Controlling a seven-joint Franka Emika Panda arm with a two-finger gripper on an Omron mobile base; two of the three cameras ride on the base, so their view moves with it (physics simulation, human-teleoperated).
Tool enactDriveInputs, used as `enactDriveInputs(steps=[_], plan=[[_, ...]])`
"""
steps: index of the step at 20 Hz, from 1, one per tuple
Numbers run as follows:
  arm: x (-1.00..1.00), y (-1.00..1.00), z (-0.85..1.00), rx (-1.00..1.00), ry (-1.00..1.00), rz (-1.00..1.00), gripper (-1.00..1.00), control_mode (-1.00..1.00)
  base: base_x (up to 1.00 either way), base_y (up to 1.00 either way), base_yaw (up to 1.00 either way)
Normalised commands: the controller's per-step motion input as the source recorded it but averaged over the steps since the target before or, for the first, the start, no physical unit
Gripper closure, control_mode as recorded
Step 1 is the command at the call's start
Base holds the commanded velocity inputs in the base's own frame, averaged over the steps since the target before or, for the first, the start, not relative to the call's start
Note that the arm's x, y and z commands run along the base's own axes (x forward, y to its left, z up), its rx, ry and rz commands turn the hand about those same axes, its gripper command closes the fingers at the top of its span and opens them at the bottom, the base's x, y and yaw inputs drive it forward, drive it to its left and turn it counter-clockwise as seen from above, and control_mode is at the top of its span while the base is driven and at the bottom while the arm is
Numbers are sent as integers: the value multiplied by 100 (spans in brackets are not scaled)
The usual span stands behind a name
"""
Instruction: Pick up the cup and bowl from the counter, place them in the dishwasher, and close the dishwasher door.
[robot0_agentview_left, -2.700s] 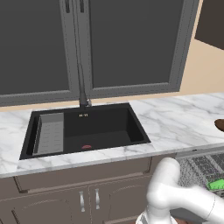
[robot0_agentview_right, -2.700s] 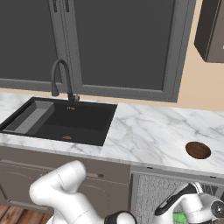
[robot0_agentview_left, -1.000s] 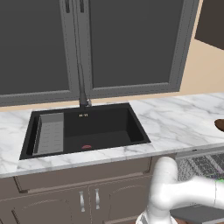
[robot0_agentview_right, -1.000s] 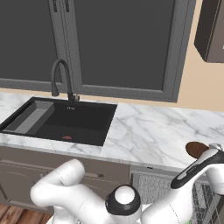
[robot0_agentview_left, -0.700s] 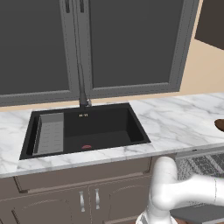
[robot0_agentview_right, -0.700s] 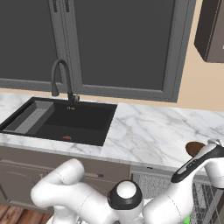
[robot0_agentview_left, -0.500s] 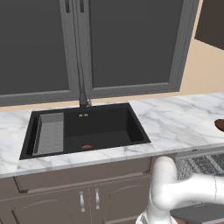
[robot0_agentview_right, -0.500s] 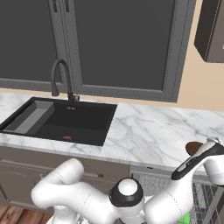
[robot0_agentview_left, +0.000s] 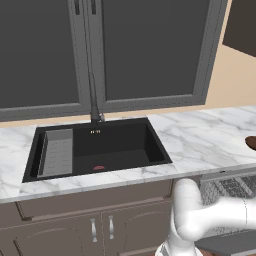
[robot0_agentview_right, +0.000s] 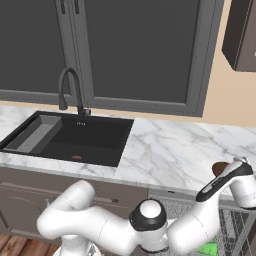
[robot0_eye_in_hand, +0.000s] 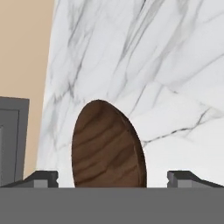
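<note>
The claw (robot0_eye_in_hand: 112, 177) has been lifted out of the dishwasher (robot0_agentview_left: 232, 187) up to tabletop (robot0_agentview_left: 200, 142) level. It is spread wide, facing the brown bowl (robot0_eye_in_hand: 107, 146), so a grasp is probably next. White marble is seen, with a black sink (robot0_agentview_left: 95, 150) under dark windows (robot0_agentview_left: 145, 50).

From behind my left shoulder I look down on the black sink (robot0_agentview_left: 97, 152), set into the white marble desk (robot0_agentview_left: 200, 142). A dark faucet (robot0_agentview_left: 94, 107) rises at the sink's back edge, in front of the grey window frame (robot0_agentview_left: 95, 50). A grey drain tray (robot0_agentview_left: 57, 159) fills the sink's left part, and a small red spot (robot0_agentview_left: 99, 168) lies on its floor. Far right of the sink a brown bowl (robot0_agentview_left: 251, 143) sits at the picture's edge. Below the sink are brown cabinet doors (robot0_agentview_left: 90, 227); right of them the dishwasher (robot0_agentview_left: 227, 187) shows its wire rack, with my white arm (robot0_agentview_left: 200, 220) in front of it.
</note>
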Motion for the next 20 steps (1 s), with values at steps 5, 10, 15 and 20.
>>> enactDriveInputs(steps=[5,10,15,20], plan=[[33,0,-11,2,0,0,-100,-100,0,0,0],[38,0,-26,5,0,0,-100,-100,0,0,0],[29,0,-35,6,0,0,100,-100,0,0,0],[1,0,-35,5,0,0,100,-100,0,0,0]])
